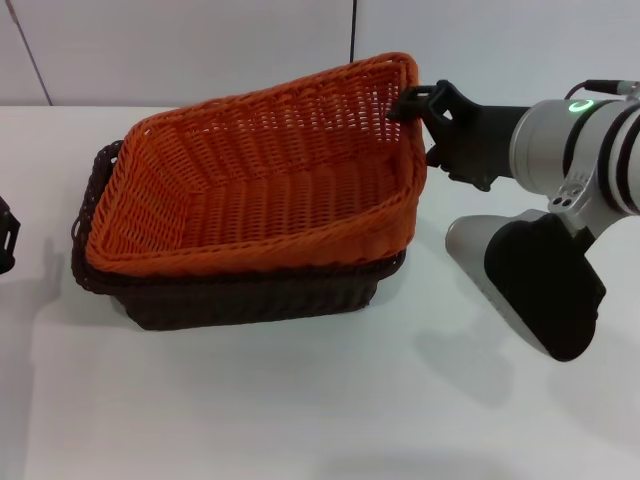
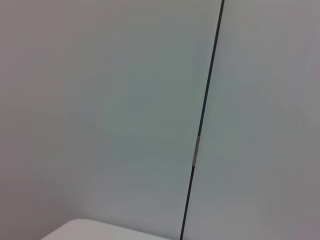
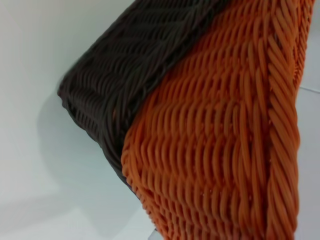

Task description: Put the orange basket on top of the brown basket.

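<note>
Right gripper (image 1: 405, 103) releases tilted orange basket (image 1: 260, 180) rim.

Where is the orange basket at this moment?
In the head view, the orange basket lies tilted in the brown basket at the table's centre, its right end raised where the right gripper is letting go of the rim.

Head view looks forward and down over the white table (image 1: 300, 400), mid range, both baskets in frame. Right wrist view sits very close to the orange basket (image 3: 225, 145) and brown basket (image 3: 125, 75), shared with head view. Left wrist view faces the bare wall (image 2: 100, 100)
</note>
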`<state>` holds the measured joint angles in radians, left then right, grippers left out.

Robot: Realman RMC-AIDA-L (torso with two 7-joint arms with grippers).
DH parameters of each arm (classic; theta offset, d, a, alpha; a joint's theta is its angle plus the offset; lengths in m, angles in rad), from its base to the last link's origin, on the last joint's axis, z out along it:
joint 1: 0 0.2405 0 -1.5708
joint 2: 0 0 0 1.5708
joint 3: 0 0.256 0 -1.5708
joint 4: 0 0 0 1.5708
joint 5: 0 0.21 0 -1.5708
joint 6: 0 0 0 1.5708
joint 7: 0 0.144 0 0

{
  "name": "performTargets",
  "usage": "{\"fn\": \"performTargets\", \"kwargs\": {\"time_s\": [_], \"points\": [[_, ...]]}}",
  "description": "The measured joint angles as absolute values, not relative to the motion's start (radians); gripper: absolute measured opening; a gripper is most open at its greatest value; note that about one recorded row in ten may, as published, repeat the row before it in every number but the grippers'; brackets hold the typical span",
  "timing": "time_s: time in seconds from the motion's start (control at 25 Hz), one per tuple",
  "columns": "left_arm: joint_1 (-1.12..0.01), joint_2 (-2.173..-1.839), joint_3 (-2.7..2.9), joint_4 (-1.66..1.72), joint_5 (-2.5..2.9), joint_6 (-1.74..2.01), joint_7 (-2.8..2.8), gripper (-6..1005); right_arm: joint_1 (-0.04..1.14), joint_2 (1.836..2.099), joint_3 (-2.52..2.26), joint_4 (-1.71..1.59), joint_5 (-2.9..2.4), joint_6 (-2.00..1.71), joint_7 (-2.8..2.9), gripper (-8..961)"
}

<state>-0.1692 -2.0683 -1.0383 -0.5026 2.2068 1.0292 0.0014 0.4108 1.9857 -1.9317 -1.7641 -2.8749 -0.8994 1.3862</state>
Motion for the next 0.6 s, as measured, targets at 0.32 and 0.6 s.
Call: {"fn": "performTargets", "kwargs": {"time_s": [0.32,0.6], "points": [[-0.177,-2.064,-1.036,-0.494,2.208,1.018,0.002,710,0.301,2.006,-1.922,-1.894,-2.917,-0.903,1.454,625],[-0.181,-2.061,-1.035,-0.492,2.209,1.015,0.012,710,0.161,2.078,-1.819,-1.934,-2.918,-0.753,1.504,625]]}}
